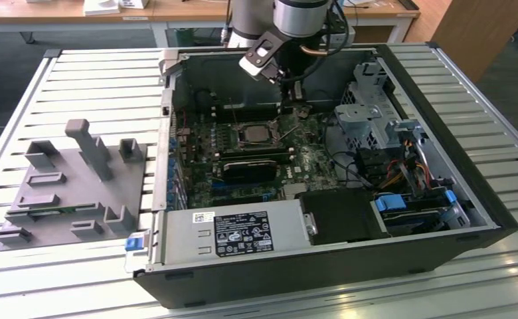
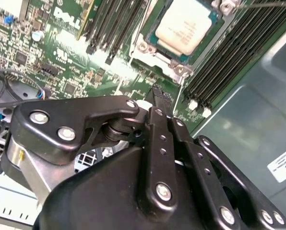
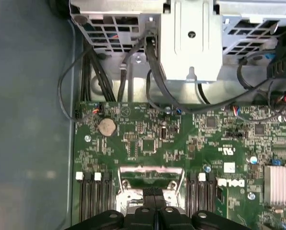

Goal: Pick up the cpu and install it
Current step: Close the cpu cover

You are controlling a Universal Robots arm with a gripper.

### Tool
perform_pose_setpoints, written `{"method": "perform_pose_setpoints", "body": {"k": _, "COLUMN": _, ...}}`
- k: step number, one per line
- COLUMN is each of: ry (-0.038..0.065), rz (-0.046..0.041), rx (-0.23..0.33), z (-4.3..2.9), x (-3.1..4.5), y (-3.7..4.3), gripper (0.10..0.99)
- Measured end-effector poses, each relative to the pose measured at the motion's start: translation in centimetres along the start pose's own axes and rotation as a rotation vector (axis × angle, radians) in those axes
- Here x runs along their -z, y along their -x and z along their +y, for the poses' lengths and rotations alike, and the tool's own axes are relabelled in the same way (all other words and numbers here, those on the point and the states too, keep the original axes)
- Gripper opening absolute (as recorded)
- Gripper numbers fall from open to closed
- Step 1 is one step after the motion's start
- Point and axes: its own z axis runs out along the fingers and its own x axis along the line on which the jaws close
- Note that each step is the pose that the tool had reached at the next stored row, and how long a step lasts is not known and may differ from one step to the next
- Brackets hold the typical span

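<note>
Hand [image 1: 289,100] is hanging inside the open PC case [image 1: 330,272]. Fingers [image 2: 157,124] are pressing flat together and gripping nothing.

One cpu [image 2: 184,23] is sitting flat in its socket on the motherboard [image 3: 148,139], silver top up. It is lying just beside the fingertips and lower than them, not touching.

Room around the hand:
- Two banks of memory slots [image 2: 229,62] are flanking the socket, one on each side of the hand, leaving a narrow lane between them.
- One grey case wall [image 3: 32,120] is running along the board edge, near one side of the hand.
- One metal drive cage [image 3: 191,43] with loose cables is standing beyond the fingertips, across the board.
- Above the hand the case is lying open.

Other counts:
- One coin cell [image 3: 107,127] is sitting on the board between the fingertips and the cage.
- One finned silver heatsink [image 3: 280,184] is sitting off to the side of the hand.
- One power supply [image 1: 232,232] is sitting well apart from the hand.
- One grey fixture tray [image 1: 73,193] is sitting on the slatted desk [image 1: 91,73], outside the case and well apart from the hand, toward the exterior view's left.
</note>
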Motion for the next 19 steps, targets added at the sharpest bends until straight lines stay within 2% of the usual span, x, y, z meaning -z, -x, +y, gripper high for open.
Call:
{"method": "perform_pose_setpoints", "body": {"k": 7, "ry": -0.001, "rz": 0.0, "rx": 0.003, "z": 1.13, "x": -0.08, "y": -0.1, "gripper": 0.106}}
{"method": "perform_pose_setpoints", "body": {"k": 19, "ry": -0.002, "rz": 0.0003, "rx": 0.02, "z": 2.4, "x": -0.18, "y": -0.17, "gripper": 0.106}}
